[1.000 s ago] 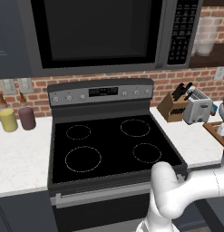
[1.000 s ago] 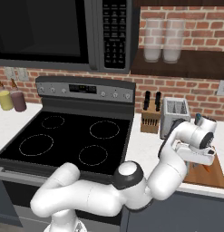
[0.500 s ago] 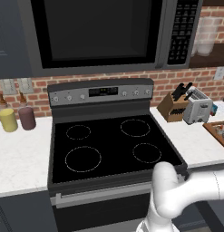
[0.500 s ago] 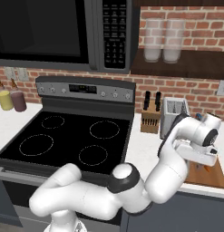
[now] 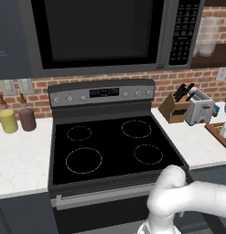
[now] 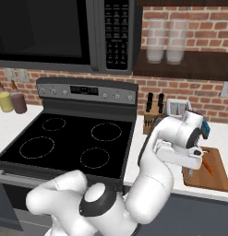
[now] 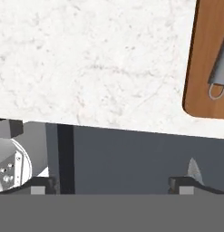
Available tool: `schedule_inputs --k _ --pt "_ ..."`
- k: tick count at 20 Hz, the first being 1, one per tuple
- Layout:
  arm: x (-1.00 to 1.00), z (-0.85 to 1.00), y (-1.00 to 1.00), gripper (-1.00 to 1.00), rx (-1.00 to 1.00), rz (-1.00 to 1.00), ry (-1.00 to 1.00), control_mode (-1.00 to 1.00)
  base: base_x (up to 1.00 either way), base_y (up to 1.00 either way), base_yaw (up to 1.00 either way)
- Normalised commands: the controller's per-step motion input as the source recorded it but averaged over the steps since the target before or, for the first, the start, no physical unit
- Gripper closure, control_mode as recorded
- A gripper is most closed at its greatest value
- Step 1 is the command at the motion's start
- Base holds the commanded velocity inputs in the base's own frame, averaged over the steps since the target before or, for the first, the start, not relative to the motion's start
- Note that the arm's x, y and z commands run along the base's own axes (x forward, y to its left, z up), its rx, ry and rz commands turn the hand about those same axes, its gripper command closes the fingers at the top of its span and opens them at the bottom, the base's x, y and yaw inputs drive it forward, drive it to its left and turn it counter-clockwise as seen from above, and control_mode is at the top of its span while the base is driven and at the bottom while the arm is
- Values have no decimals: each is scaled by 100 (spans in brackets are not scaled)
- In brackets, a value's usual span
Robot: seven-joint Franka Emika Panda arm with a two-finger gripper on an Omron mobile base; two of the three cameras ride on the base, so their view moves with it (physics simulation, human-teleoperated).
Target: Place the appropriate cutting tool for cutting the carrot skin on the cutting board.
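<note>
The flat reddish-brown wooden cutting board (image 6: 212,173) lies on the white marble counter (image 7: 95,59) right of the black stove (image 6: 69,143). On it rest the slim orange carrot (image 6: 207,165) and a grey metal peeler (image 7: 218,74) — apart from the fingers. The two-finger gripper (image 6: 190,173) hangs left of the board, near the counter's front edge — fingers spread, holding nothing.

You are in a kitchen. You can see a black stove (image 5: 112,148) with round rings, a microwave (image 5: 100,34) above it, a toaster (image 5: 199,106), a knife block (image 5: 174,106), a white counter (image 7: 95,59) and a red brick wall (image 6: 189,90).
</note>
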Motion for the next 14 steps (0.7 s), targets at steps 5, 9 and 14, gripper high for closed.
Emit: schedule_inputs --k 5,9,14 --pt "-98 2 100 -100 -6 -9 -2 -100 0 0 0" --pt "-72 45 100 -100 0 -16 -6 -100 0 0 0" --pt "-38 79 100 -100 0 -15 -9 -100 0 0 0"
